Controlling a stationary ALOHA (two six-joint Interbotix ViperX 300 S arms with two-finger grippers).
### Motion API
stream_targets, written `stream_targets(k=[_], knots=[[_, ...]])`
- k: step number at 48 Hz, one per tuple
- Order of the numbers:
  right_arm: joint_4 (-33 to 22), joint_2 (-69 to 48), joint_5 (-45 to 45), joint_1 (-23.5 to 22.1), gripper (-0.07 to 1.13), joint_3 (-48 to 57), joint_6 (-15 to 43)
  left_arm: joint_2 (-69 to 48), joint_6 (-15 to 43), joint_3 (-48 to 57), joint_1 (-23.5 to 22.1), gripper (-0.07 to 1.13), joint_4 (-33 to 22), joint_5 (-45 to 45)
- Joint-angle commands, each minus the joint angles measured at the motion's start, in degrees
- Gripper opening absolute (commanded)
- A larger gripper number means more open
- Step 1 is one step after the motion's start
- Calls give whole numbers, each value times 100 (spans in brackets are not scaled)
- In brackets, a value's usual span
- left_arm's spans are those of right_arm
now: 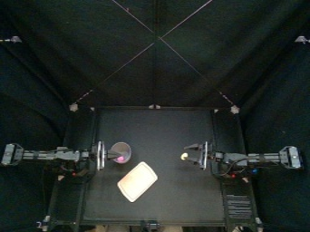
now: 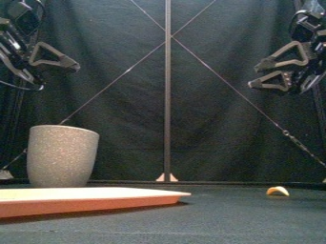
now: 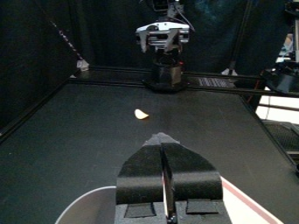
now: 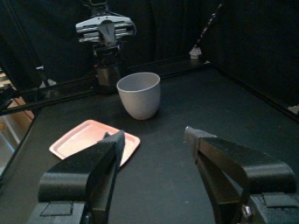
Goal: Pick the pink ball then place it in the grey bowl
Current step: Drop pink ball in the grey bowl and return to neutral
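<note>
**Probably finished: pink ball (image 1: 125, 159) showing inside the grey speckled cup (image 2: 61, 155)**

Seen from above, a small pink spot is sitting within the cup's round mouth, toward its near edge, and I am taking that spot for the ball. No other view is showing it. The front view is looking only at the cup's outer wall, and the wrist views are catching the rim but not the bottom. No pink ball is lying anywhere on the open table (image 1: 182, 186), which is adding weight to that reading. It is a judgement, though, not a clear sight.

The cup is standing upright on the left half of the table. The pink tray (image 2: 90, 198) is lying flat just in front of it, toward the front edge. A small yellow toy (image 2: 276, 192) is resting alone on the right half, well apart from the cup and near the right arm.

The left gripper (image 3: 162, 140) is hovering above and just beside the cup, its jaws pressed together with nothing between them. The right gripper (image 4: 155, 136) is hanging over the right side, its jaws spread wide and empty. In the front view both are riding high above the table, touching nothing.

If the spot is indeed the ball, picking and placing are both done and nothing is left to do. If it is not, the ball is hidden and the whole task is waiting.
</note>
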Motion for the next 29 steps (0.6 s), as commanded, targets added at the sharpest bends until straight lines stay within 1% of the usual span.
stream_targets(k=[1,12,29], knots=[[53,44,-18,-9,92,-149,0,26,0,-53,18,2,9,-53],[114,79,53,-26,92,-149,-9,26,0,-53,9,2,9,-53],[114,211,606,-132,92,-176,-9,26,0,-53,18,2,0,-53]])
